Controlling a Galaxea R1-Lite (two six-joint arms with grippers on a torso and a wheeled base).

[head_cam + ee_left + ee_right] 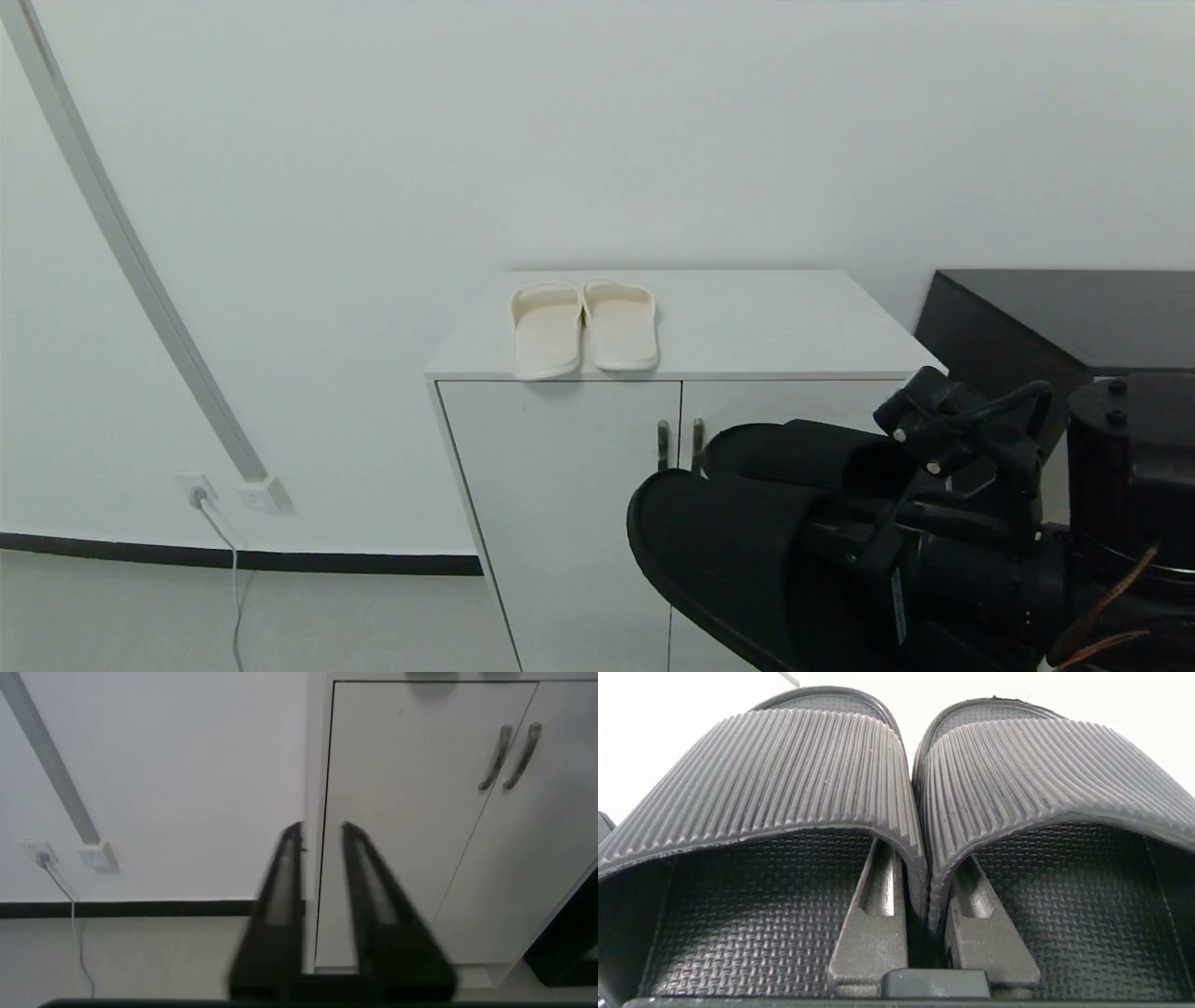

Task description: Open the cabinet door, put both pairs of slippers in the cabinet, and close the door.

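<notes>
The cabinet (pixel 560 485) is not yet opened. The white slippers (pixel 583 329) lie on its top. The right pincer (pixel 924 859) pinches the black slippers (pixel 747 551) before the doors. The left pincer (pixel 322 835) is slightly spread and empty, so nearly everything remains.

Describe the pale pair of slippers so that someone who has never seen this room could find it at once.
Find the white cabinet against the wall. On its top, near the front edge above the left door, lie the cream slippers side by side. Unlike the black ribbed slippers clamped in the right gripper, they are pale and held by nothing.
</notes>
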